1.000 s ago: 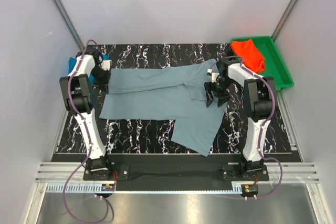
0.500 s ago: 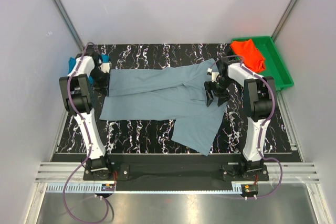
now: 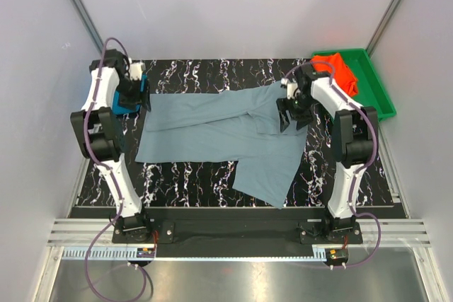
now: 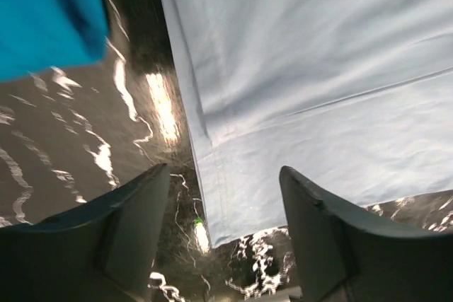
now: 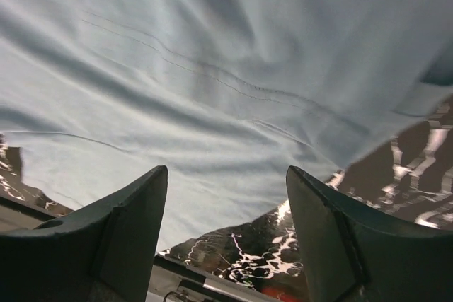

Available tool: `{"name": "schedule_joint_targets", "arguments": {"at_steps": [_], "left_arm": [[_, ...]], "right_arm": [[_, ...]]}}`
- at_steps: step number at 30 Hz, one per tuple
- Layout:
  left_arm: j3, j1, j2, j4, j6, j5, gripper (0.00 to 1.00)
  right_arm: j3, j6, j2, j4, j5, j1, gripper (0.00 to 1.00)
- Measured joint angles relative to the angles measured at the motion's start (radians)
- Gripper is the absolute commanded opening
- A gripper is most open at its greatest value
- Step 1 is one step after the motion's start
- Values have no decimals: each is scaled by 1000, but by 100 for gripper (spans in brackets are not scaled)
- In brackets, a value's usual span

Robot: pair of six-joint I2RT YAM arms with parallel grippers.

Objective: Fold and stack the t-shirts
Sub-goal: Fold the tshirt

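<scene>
A dusty grey-blue t-shirt [image 3: 219, 129] lies spread on the black marbled table, part of it doubled over, one flap hanging toward the near edge. My left gripper [image 3: 137, 100] hovers open over its left hem; in the left wrist view the shirt's corner [image 4: 241, 189] lies between the open fingers [image 4: 120, 231], untouched. A bright teal-blue t-shirt [image 3: 125, 102] lies folded beside that gripper, and is also seen in the left wrist view [image 4: 42, 12]. My right gripper [image 3: 289, 114] stands open above the shirt's right part [image 5: 212, 68], holding nothing. An orange-red t-shirt [image 3: 338, 72] rests in the tray.
A green plastic tray [image 3: 376, 93] stands at the back right corner of the marbled table [image 3: 191, 175]. White walls and metal posts close in the back and sides. The arm bases sit on a rail at the near edge.
My left gripper has opened, let go of the shirt's left hem and drawn up and back. The right arm has risen slightly toward the back; the shirt stays flat.
</scene>
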Motion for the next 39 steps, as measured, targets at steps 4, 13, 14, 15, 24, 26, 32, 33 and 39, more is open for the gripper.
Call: {"name": "schedule_joint_targets", "arguments": {"at_steps": [4, 13, 14, 15, 24, 26, 32, 33, 39], "left_arm": [[61, -13, -35, 29, -3, 34, 71], [224, -101, 138, 85, -26, 68, 71], [231, -108, 155, 86, -27, 69, 71], [235, -116, 172, 89, -28, 69, 71], [253, -146, 233, 101, -35, 56, 71], [258, -146, 233, 104, -35, 54, 71], [264, -150, 233, 107, -40, 51, 70], [264, -151, 233, 108, -43, 51, 70], [264, -174, 233, 109, -53, 57, 69]], "right_arm": [[122, -8, -42, -11, -3, 0, 77], [404, 1, 48, 63, -21, -2, 77], [423, 0, 72, 68, -19, -3, 77], [437, 0, 97, 74, -16, -5, 77], [481, -8, 232, 77, 37, -43, 77], [480, -10, 230, 78, 51, -52, 77], [378, -16, 184, 90, 77, -77, 77], [346, -18, 167, 87, 79, -81, 77], [171, -25, 56, 63, 78, -92, 75]]}}
